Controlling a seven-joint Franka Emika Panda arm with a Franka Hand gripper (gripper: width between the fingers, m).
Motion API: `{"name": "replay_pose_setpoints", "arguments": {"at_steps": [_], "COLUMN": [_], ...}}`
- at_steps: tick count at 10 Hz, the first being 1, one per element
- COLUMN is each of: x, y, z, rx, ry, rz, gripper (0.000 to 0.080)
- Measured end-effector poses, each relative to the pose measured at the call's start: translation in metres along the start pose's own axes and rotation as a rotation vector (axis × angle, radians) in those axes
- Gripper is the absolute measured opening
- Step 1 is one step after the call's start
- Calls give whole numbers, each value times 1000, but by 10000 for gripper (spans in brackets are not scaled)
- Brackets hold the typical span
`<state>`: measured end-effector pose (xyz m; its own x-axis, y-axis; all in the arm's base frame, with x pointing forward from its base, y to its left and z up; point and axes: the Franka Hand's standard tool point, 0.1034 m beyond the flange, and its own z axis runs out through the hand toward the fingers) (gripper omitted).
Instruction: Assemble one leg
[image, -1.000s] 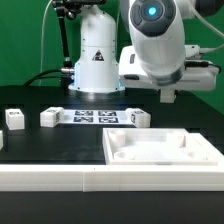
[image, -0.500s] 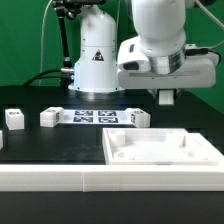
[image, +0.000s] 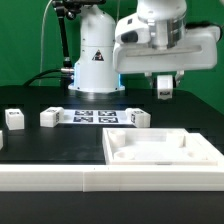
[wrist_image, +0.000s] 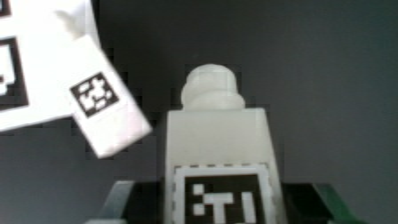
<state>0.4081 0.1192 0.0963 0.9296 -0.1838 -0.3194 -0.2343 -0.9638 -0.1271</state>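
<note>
In the wrist view a white leg (wrist_image: 222, 140) with a black-and-white tag on its face and a rounded peg at its far end sits between my fingers. My gripper (wrist_image: 222, 205) is shut on it. In the exterior view the gripper (image: 165, 88) hangs high above the table, right of the robot base, and the held leg shows plainly below it. Four other small white legs stand on the black table: two at the exterior view's left (image: 14, 119), one beside the marker board (image: 49, 117) and one behind the panel (image: 139, 117).
The large flat white square panel (image: 190, 160) with recessed corners lies at the front right. The marker board (image: 95, 117) lies in the middle and also shows in the wrist view (wrist_image: 71, 80). A white rail (image: 60, 180) runs along the front.
The arm has risen and turned, carrying the gripper upward and a little toward the exterior view's left. The parts on the table have not moved.
</note>
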Motion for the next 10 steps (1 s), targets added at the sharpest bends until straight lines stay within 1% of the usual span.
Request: {"name": "replay_pose_setpoints", "arguments": {"at_steps": [2, 3, 4, 5, 6, 7, 8, 9, 10], "x": [3, 4, 12, 16, 20, 26, 34, 38, 38], "y": [-1, -1, 0, 1, 0, -3, -8, -11, -13], "z": [0, 2, 1, -1, -9, -17, -26, -32, -33], "rx": [0, -2, -24, -37, -37, -32, -17, -4, 11], "ry": [152, 197, 296, 373, 433, 480, 551, 609, 680], "rz": [-18, -25, -79, -128, -155, -173, -185, -193, -206], "gripper": [287, 287, 287, 287, 287, 287, 287, 287, 287]}}
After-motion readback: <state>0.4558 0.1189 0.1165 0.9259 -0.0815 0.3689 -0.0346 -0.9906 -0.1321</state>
